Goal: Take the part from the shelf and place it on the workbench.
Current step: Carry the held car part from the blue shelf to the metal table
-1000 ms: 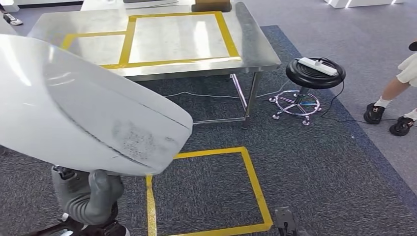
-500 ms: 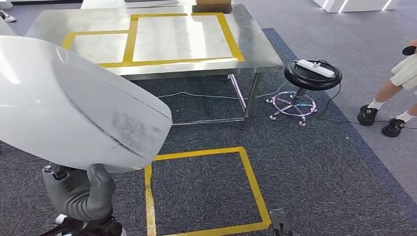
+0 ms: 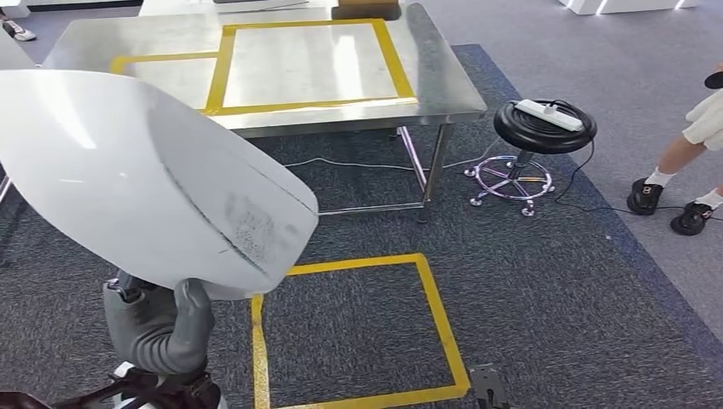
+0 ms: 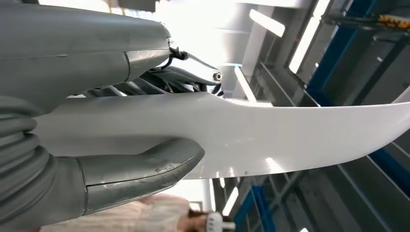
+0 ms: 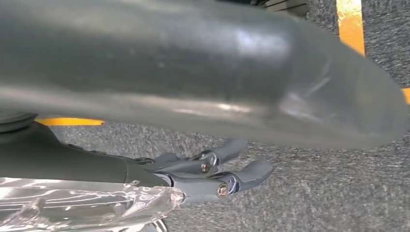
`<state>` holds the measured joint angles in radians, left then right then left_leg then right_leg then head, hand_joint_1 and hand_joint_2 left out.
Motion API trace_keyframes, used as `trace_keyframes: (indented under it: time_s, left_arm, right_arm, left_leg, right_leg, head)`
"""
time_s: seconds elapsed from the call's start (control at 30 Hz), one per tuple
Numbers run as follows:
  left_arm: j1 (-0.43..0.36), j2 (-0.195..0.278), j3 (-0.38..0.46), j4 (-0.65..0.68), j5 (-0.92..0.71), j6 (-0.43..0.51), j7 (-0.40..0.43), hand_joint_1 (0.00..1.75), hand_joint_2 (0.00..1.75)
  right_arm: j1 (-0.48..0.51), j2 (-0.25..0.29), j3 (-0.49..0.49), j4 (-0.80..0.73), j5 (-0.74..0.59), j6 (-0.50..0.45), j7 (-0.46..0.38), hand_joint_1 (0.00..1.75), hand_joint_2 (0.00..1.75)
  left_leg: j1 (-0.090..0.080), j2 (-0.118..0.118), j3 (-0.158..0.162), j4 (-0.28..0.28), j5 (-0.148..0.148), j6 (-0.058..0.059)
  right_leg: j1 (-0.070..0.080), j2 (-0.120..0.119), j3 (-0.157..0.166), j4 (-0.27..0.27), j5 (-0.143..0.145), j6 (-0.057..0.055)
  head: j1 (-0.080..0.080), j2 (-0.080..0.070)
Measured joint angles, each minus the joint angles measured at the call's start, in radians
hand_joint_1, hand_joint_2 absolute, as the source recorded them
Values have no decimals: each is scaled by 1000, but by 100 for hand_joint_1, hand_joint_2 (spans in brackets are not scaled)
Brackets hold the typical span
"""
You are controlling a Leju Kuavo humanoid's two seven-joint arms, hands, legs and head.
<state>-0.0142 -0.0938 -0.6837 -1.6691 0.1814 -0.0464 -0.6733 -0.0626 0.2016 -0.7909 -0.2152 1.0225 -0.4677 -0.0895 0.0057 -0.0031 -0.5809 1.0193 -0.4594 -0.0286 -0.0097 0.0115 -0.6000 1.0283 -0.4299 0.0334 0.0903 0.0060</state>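
The part [image 3: 145, 183] is a large white curved shell with a scuffed grey patch, filling the left of the head view. My left hand [image 3: 158, 328] grips its lower edge from underneath. In the left wrist view the thick thumb [image 4: 140, 169] and the darker fingers [image 4: 193, 72] clamp the white part [image 4: 290, 130] between them. The steel workbench [image 3: 443, 77] stands ahead, marked with yellow tape rectangles, and the part partly hides its near left corner. My right hand [image 5: 217, 169] hangs over the carpet, fingers stretched out and holding nothing.
A yellow tape square [image 3: 358, 328] is marked on the dark carpet before me. A black stool [image 3: 546, 128] carrying a white power strip stands right of the bench, its cable trailing. A person's legs [image 3: 673, 183] are at the far right. A brown box [image 3: 367, 8] sits at the bench's back edge.
The whole picture sways a little as I move. The part, still held in my left hand, has swung slightly right and now sits a bit lower in the picture.
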Motion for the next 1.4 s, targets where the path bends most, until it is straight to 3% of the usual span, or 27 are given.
trace_keyframes:
  time_s: [0.07, 0.13, 0.17, 0.2, 0.23, 0.3, 0.33, 0.4, 0.5, 0.57, 0.63, 0.67, 0.7, 0.73, 0.8, 0.83, 0.9, 1.03, 1.17, 1.2, 1.23, 1.3, 1.33, 1.4]
  left_arm:
    - [-6, 1, 0, -2, 6, -45, -18, 175, 175]
    - [-9, 4, -1, -3, 6, -72, -26, 175, 175]
    - [-9, 6, -1, -3, 5, -79, -26, 175, 175]
    - [-9, 7, -1, -3, 4, -83, -27, 175, 175]
    - [-9, 8, -1, -4, 2, -87, -27, 175, 175]
    - [-11, 8, -2, -8, -2, -91, -27, 175, 175]
    - [-12, 8, -2, -10, -3, -93, -27, 175, 175]
    - [-14, 7, -3, -13, -4, -95, -28, 175, 175]
    - [-15, 6, -3, -14, -6, -97, -28, 175, 175]
    - [-15, 4, -3, -14, -8, -95, -28, 175, 175]
    - [-13, 3, -2, -14, -10, -89, -28, 175, 175]
    - [-12, 3, -2, -14, -10, -87, -28, 175, 175]
    - [-11, 3, -1, -14, -10, -86, -28, 175, 175]
    - [-10, 2, -1, -14, -8, -86, -28, 175, 175]
    - [-10, 1, 0, -14, -5, -87, -28, 175, 175]
    - [-10, 0, 0, -14, -4, -88, -28, 175, 175]
    - [-10, 0, 0, -14, -4, -88, -28, 175, 175]
    - [-11, 0, 0, -15, -3, -88, -28, 175, 175]
    - [-10, 2, 0, -14, -3, -88, -28, 175, 175]
    - [-9, 3, 0, -14, -3, -88, -28, 175, 175]
    - [-9, 3, 0, -14, -2, -90, -28, 175, 175]
    - [-10, 3, 0, -15, 0, -102, -28, 175, 175]
    - [-10, 3, 0, -15, 0, -109, -28, 175, 175]
    - [-10, 1, 0, -17, 0, -117, -28, 175, 175]
  right_arm:
    - [-2, 0, 2, 0, 12, 1, -1, 0, 0]
    - [-3, -1, 4, 0, 18, 3, -2, 0, 0]
    - [-3, -1, 5, 0, 19, 4, -2, 0, 0]
    - [-3, -2, 5, 0, 20, 5, -2, 0, 0]
    - [-3, -2, 5, 0, 21, 6, -2, 0, 0]
    - [-4, -2, 6, 0, 23, 7, -2, 0, 0]
    - [-4, -2, 6, 0, 24, 8, -2, 0, 0]
    - [-4, -2, 6, 0, 24, 8, -2, 0, 0]
    - [-5, -3, 6, 0, 26, 8, -4, 0, 0]
    - [-7, -3, 7, 0, 28, 8, -5, 0, 0]
    - [-5, -3, 7, 0, 29, 8, -5, 0, 0]
    - [-4, -3, 7, 0, 29, 8, -4, 0, 0]
    - [-2, -3, 7, 0, 29, 8, -4, 0, 0]
    - [-2, -4, 7, 0, 30, 8, -4, 0, 0]
    - [-2, -5, 7, 0, 31, 8, -4, 0, 0]
    - [-3, -6, 7, 0, 32, 8, -4, 0, 0]
    - [-4, -6, 6, 0, 33, 8, -5, 0, 0]
    - [-3, -7, 6, 0, 33, 8, -5, 0, 0]
    - [-5, -8, 6, 0, 34, 8, -5, 0, 0]
    - [-5, -9, 6, 0, 34, 8, -5, 0, 0]
    - [-5, -9, 6, 0, 35, 8, -5, 0, 0]
    - [-6, -9, 6, 0, 36, 9, -5, 0, 0]
    - [-6, -9, 6, 0, 37, 10, -5, 0, 0]
    - [-7, -10, 6, 0, 39, 11, -4, 0, 0]
  left_leg:
    - [1, 0, -43, 89, -51, -8]
    - [2, 0, -112, 223, -104, -11]
    - [1, 0, -135, 264, -110, -10]
    - [1, 0, -139, 268, -96, -8]
    - [1, 0, -125, 234, -67, -5]
    - [-1, 0, -62, 106, 0, 5]
    - [-2, 0, -34, 49, 15, 10]
    - [-4, 0, -8, -9, 17, 19]
    - [-1, -2, 7, -20, 16, 34]
    - [2, -1, 16, -21, 12, 42]
    - [1, -1, 20, -21, 5, 47]
    - [1, -2, 23, -21, 2, 48]
    - [0, -3, 27, -21, -3, 48]
    - [0, -3, 35, -21, -8, 47]
    - [0, -4, 54, -21, -21, 41]
    - [-1, -4, 61, -20, -27, 37]
    - [-3, -3, 65, -19, -34, 27]
    - [-5, -2, 55, 14, -53, 7]
    - [-2, -2, -72, 221, -137, -7]
    - [-2, -2, -92, 240, -132, -8]
    - [-2, -2, -96, 227, -109, -8]
    - [-2, -2, -63, 126, -28, -6]
    - [-2, -2, -43, 65, -2, -3]
    - [-3, -2, -21, -5, 21, 6]
  right_leg:
    - [-2, -1, 0, -3, -1, -12]
    - [-2, -1, 0, -3, -7, -19]
    - [-1, -1, 2, -3, -8, -20]
    - [-1, 0, 4, -3, -10, -19]
    - [0, 1, 8, -3, -12, -17]
    - [2, 4, 17, -2, -17, -10]
    - [4, 5, 19, -1, -21, -5]
    - [7, 4, 22, -2, -22, 9]
    - [6, 0, 26, 10, -29, 26]
    - [5, -3, -12, 85, -70, 33]
    - [4, -4, -87, 215, -120, 37]
    - [4, -4, -118, 259, -130, 38]
    - [4, -4, -133, 268, -120, 38]
    - [4, -4, -127, 236, -89, 37]
    - [4, -4, -76, 103, -5, 32]
    - [6, -5, -54, 45, 13, 28]
    - [9, -6, -34, 2, 18, 16]
    - [3, -4, -19, -6, 23, -4]
    - [0, -4, -13, -8, 17, -14]
    - [0, -4, -12, -8, 15, -15]
    - [0, -3, -10, -8, 14, -15]
    - [0, -1, -4, -8, 11, -11]
    - [1, 0, -3, -6, 9, -8]
    - [4, 1, -6, -3, 5, 2]
  head:
    - [-5, 0]
    - [-7, 0]
    - [-8, 0]
    - [-8, 0]
    - [-8, 0]
    - [-10, 0]
    - [-11, 0]
    - [-13, 0]
    - [-10, 0]
    - [-7, 0]
    - [-4, 0]
    - [-4, 0]
    - [-4, 0]
    - [-4, 0]
    - [-4, 0]
    - [-5, 0]
    - [-7, 0]
    - [-9, 0]
    - [-14, 0]
    - [-14, 0]
    - [-14, 0]
    - [-14, 0]
    - [-16, 0]
    - [-17, 0]
